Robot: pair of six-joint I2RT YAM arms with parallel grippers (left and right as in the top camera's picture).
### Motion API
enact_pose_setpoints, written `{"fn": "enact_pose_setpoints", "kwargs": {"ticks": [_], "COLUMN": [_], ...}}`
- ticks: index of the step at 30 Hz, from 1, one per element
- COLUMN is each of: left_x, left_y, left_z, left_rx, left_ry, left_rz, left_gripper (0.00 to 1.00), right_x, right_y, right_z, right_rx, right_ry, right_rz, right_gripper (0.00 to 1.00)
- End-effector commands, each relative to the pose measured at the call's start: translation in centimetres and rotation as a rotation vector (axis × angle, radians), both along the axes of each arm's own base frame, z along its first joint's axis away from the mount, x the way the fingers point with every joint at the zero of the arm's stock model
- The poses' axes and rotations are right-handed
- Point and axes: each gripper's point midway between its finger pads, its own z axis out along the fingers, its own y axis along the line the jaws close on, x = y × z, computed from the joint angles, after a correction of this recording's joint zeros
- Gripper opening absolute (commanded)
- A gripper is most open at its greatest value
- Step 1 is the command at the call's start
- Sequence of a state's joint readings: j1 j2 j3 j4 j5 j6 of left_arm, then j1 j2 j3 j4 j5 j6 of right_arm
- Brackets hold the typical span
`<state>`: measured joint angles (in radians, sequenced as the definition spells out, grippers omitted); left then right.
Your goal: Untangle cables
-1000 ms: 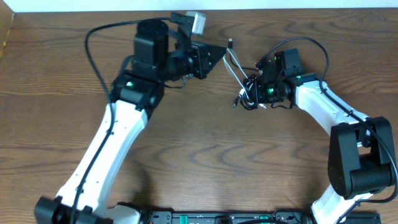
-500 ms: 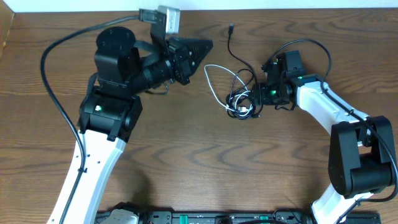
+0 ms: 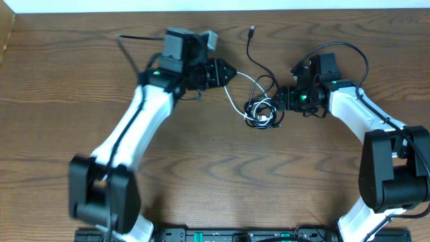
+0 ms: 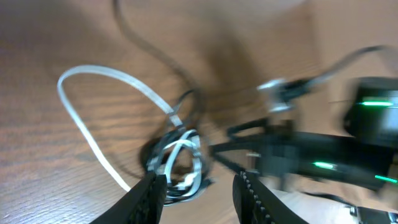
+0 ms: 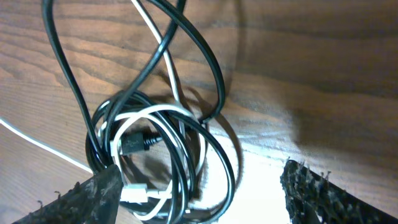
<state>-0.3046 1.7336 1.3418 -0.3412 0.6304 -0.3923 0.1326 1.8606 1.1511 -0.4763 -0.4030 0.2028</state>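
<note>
Wood-grain table (image 3: 201,168), white cable (image 4: 93,68) and black cable (image 3: 248,46) coiled together, left hand (image 4: 199,180) released, right hand (image 5: 200,177) released.

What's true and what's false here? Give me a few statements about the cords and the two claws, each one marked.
1. The white cable and the black cable are wound together in one tangle on the table. True.
2. The left gripper is shut on the white loop. False: it is open, and the loop lies on the table ahead of it.
3. The right gripper is open. True.
4. The two cables lie fully apart from each other. False: they are coiled together.
5. A plug of the black cable lies away from the tangle, toward the table's far edge. True.
</note>
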Motion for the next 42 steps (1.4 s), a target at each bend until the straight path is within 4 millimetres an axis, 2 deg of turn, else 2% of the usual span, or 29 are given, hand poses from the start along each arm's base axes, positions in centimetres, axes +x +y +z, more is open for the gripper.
{"fn": "enact_pose_setpoints", "kwargs": {"ticks": [1, 6, 15, 18, 21, 23, 26, 28, 35, 38, 42], "left_x": [1.2, 1.6, 0.7, 0.4, 0.5, 0.6, 1.0, 1.1, 0.3, -0.1, -0.6], "left_y": [-0.1, 0.1, -0.9, -1.0, -1.0, -1.3, -1.4, -1.6, -2.5, -2.5, -2.4], "left_z": [-3.2, -8.4, -13.1, -14.1, -14.2, -13.7, -12.2, -10.3, -1.3, 1.2, 3.4], "left_rx": [0.06, 0.098, 0.145, 0.153, 0.149, 0.131, 0.115, 0.105, 0.024, 0.004, -0.02], "left_ry": [0.027, 0.155, 0.252, 0.275, 0.283, 0.269, 0.233, 0.175, -0.018, -0.067, -0.103], "left_rz": [0.013, 0.061, 0.058, 0.059, 0.066, 0.057, 0.053, 0.025, -0.039, -0.042, -0.039], "left_gripper": [0.41, 0.45, 0.44, 0.35, 0.14, 0.08, 0.07, 0.07, 0.07, 0.07, 0.07], "right_x": [0.3, 0.3, 0.1, 0.1, 0.0, -0.1, 0.0, 0.3, 1.5, 1.7, 1.8], "right_y": [0.3, 0.3, 0.7, 0.9, 1.1, 1.7, 3.5, 4.5, 8.3, 9.7, 10.3], "right_z": [0.8, 0.8, 0.8, 0.8, 0.8, 0.9, 1.5, 1.9, 3.6, 4.2, 4.2], "right_rx": [0.035, 0.035, 0.035, 0.035, 0.035, 0.043, 0.089, 0.114, 0.202, 0.232, 0.23], "right_ry": [-0.002, 0.0, 0.001, 0.001, 0.0, -0.003, -0.021, -0.037, -0.098, -0.113, -0.102], "right_rz": [-0.002, -0.001, 0.007, 0.012, 0.019, 0.034, 0.059, 0.064, 0.042, 0.034, -0.011], "right_gripper": [0.79, 0.79, 0.78, 0.78, 0.78, 0.76, 0.71, 0.7, 0.65, 0.62, 0.58]}}
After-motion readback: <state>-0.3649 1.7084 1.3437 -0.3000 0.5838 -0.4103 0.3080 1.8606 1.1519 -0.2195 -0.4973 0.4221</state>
